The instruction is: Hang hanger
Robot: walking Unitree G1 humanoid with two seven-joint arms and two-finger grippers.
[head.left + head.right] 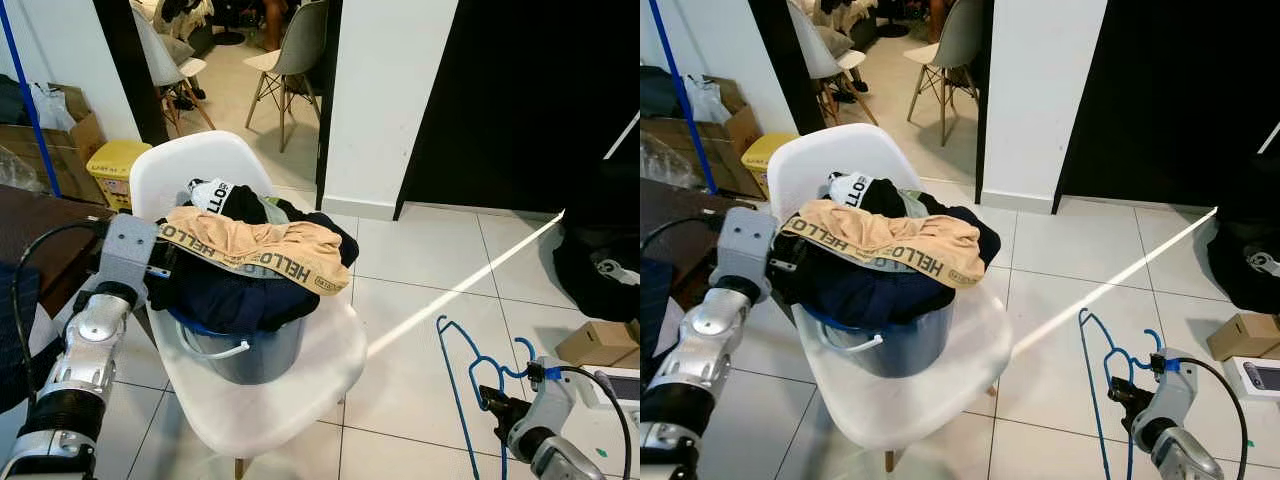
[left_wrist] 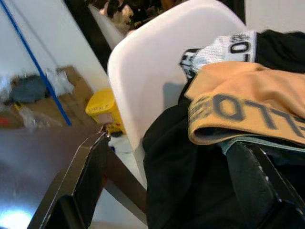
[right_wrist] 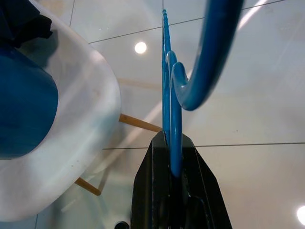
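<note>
Right gripper (image 1: 497, 402) low over floor tiles (image 1: 420, 390), pressed together on blue hanger (image 1: 478, 365), hook end up beside chair (image 1: 300, 390). Left gripper (image 1: 160, 262) spread, against dark clothes (image 1: 235, 295) heaped in bucket (image 1: 250, 355) on chair seat. Tan waistband (image 1: 255, 250) draped on top.

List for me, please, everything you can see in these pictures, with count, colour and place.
chair: one, white, centre, holding the bucket
bucket: one, grey with blue rim, on the chair seat
clothes pile: one, tan, black, navy and white, heaped in the bucket
hanger: one, blue, low at right
cardboard box: one, brown, floor at far right
yellow box: one, behind the chair, left
dining chairs: two, pale, in the far room
left gripper: open, against the clothes pile
right gripper: shut on the hanger
</note>
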